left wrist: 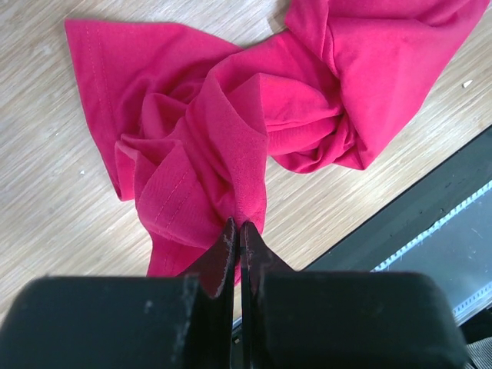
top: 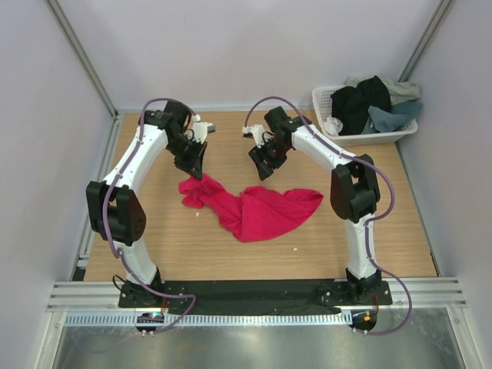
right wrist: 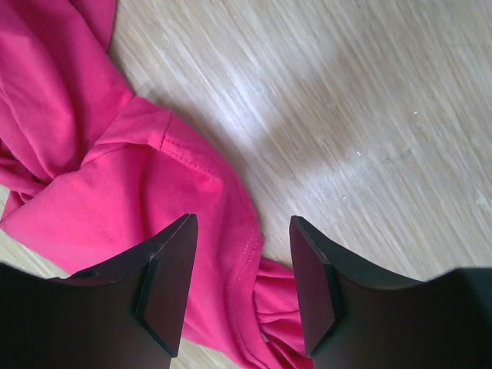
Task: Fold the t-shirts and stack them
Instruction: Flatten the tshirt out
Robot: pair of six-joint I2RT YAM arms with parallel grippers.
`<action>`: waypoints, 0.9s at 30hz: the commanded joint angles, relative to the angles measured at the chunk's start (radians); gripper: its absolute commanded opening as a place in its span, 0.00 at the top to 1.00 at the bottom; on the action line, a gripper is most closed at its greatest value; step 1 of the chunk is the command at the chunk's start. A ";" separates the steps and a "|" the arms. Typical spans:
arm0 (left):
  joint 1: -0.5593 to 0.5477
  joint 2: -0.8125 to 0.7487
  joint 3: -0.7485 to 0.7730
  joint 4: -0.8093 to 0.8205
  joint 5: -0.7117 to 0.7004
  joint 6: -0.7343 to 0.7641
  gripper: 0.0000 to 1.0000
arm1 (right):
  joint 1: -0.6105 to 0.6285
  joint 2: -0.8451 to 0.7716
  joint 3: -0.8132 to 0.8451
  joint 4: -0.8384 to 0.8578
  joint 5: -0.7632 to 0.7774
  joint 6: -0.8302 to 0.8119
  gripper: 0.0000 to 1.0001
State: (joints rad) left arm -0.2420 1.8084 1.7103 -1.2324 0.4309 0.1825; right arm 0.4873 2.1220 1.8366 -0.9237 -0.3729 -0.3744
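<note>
A crimson-pink t-shirt (top: 257, 211) lies crumpled on the wooden table, mid-way between the two arms. My left gripper (top: 197, 167) is over the shirt's left end. In the left wrist view its jaws (left wrist: 237, 227) are shut, with a fold of the pink t-shirt (left wrist: 231, 123) pinched at the tips. My right gripper (top: 264, 166) hangs just behind the shirt's middle. In the right wrist view it (right wrist: 242, 231) stands open, with nothing between its fingers; a hemmed edge of the pink t-shirt (right wrist: 115, 169) lies below. More t-shirts, black (top: 360, 101), slate-blue (top: 392, 117) and pale grey-green (top: 400, 90), are piled in the basket.
A white lattice basket (top: 377, 139) stands at the back right corner of the table. Pale walls with metal posts close in the back and sides. A black base strip (top: 254, 290) and a metal rail run along the near edge.
</note>
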 commanded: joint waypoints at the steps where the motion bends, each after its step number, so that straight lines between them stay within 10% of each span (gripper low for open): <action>1: -0.003 -0.052 -0.006 -0.001 0.016 -0.012 1.00 | -0.001 0.026 0.056 -0.020 -0.018 -0.018 0.42; 23: -0.003 -0.014 0.025 -0.002 -0.011 -0.011 1.00 | 0.033 0.067 -0.008 -0.162 -0.159 -0.107 0.52; 27: -0.005 -0.017 0.022 0.001 -0.015 -0.009 1.00 | 0.036 0.065 0.001 -0.158 -0.155 -0.107 0.68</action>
State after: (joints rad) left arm -0.2420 1.8034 1.7092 -1.2316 0.4179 0.1825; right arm 0.5148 2.2002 1.8229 -1.0721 -0.5095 -0.4721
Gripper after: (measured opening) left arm 0.006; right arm 0.345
